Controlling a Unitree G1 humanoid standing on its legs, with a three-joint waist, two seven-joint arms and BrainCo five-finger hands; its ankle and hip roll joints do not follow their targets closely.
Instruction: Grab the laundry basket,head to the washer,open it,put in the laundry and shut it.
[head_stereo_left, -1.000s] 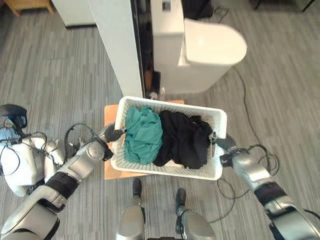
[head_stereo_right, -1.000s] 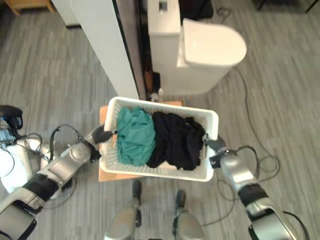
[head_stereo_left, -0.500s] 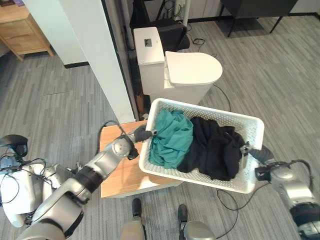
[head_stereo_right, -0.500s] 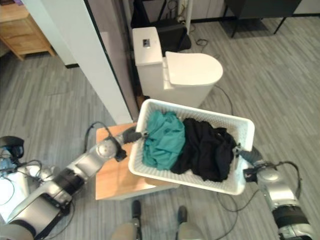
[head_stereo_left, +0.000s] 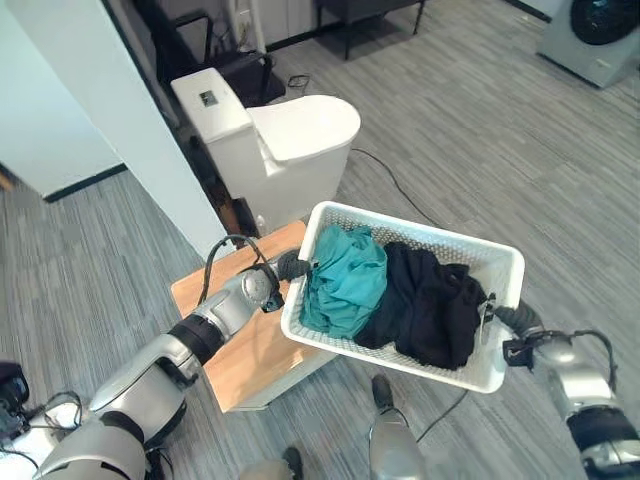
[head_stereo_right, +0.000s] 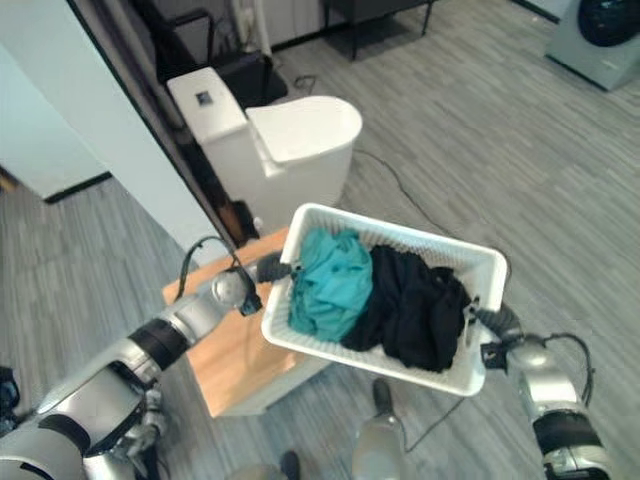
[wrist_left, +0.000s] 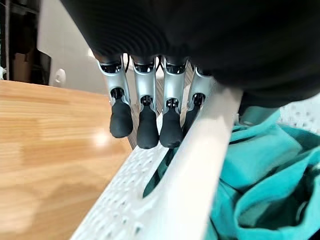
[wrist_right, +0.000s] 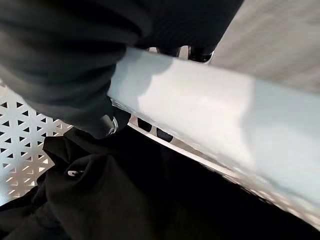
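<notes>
My left robot hand (wrist_left: 150, 117) curled under the laundry basket (head_stereo_left: 500, 262) rim; my right robot hand (head_stereo_left: 515, 322) seemingly gripped too, so tilting risked spilling clothes

The basket (head_stereo_left: 420, 222) hung mostly over the floor — clothes (head_stereo_left: 400, 300) in it. The toilet (head_stereo_left: 275, 150) stood behind, the washer (head_stereo_left: 595, 35) far off to the right.

White laundry basket (head_stereo_right: 395, 372) holds teal cloth (head_stereo_right: 328, 283) and black clothes (head_stereo_right: 415, 310).
</notes>
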